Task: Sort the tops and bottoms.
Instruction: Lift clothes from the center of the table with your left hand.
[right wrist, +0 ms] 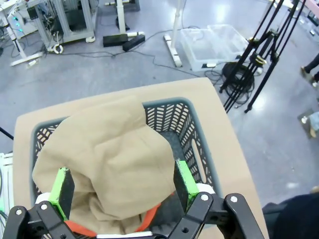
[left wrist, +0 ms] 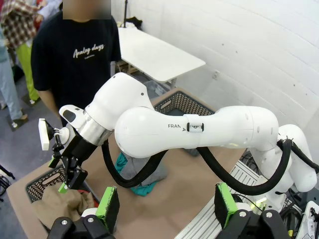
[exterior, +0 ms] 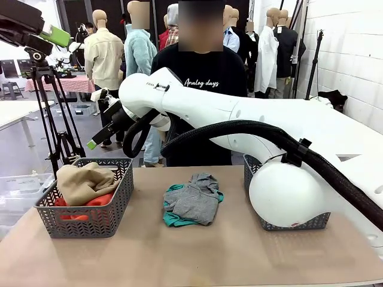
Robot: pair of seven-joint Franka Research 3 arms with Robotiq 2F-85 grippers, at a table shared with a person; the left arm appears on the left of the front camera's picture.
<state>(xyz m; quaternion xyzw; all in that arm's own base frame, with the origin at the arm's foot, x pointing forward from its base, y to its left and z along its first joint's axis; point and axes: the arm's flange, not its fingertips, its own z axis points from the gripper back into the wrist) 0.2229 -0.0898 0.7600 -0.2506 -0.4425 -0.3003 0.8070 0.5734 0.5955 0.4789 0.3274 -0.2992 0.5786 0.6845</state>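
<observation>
The right gripper point(right wrist: 122, 177) is hanging above the left basket point(exterior: 90, 222). Its jaws are standing wide apart and gripping nothing (the front view shows it well clear of the cloth below). The tan garment point(right wrist: 109, 149) is lying crumpled in that basket and covering most of it. The orange-red garment point(exterior: 99, 200) is showing beneath it at the near side. The grey garment point(exterior: 196, 200) is resting in a heap on the teal garment point(exterior: 172, 220) at the middle of the table point(exterior: 179, 257), apart from both baskets. The right basket point(exterior: 252, 170) is sitting at the table's right, partly hidden behind the right arm. The left gripper point(left wrist: 167, 201) is hovering high over the left side, jaws open and empty. A person point(exterior: 203, 78) in a black T-shirt is standing at the far edge.
</observation>
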